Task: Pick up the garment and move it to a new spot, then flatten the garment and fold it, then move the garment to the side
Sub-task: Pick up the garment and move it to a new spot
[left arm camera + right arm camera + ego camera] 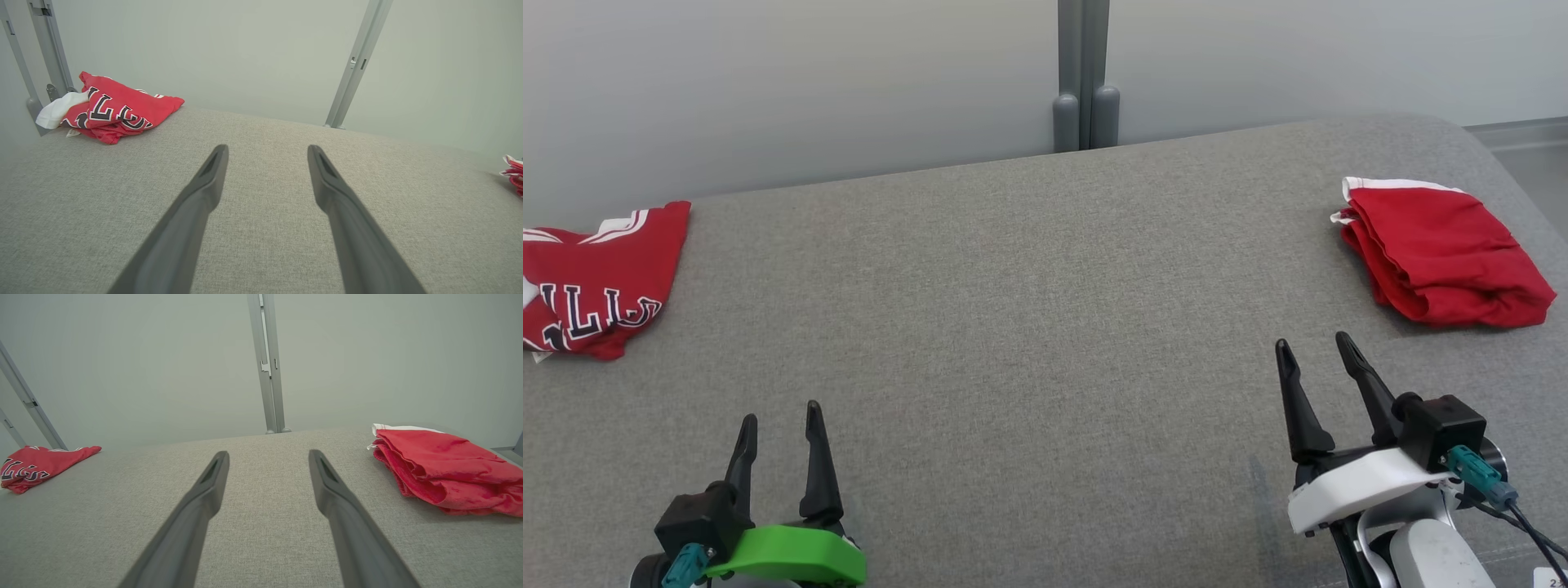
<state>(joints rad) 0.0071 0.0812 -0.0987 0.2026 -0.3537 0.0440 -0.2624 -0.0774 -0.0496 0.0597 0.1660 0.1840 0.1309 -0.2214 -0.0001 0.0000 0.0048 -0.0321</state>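
Garment (600,278) lies well apart from left gripper (781,412).

Looks like a lab test booth. Plain pale partition panels (768,82) at my 12 o'clock, joined by a grey metal post (1083,65). My work surface: one wide grey fabric-covered table (1013,327), spanning 9 to 3 o'clock.

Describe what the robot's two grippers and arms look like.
Left gripper: two long, dark, tapering fingers on a bright green bracket, with a black block and a teal connector. Right gripper: built alike, but on a white bracket, with dark cables trailing from it and a pale forearm below.
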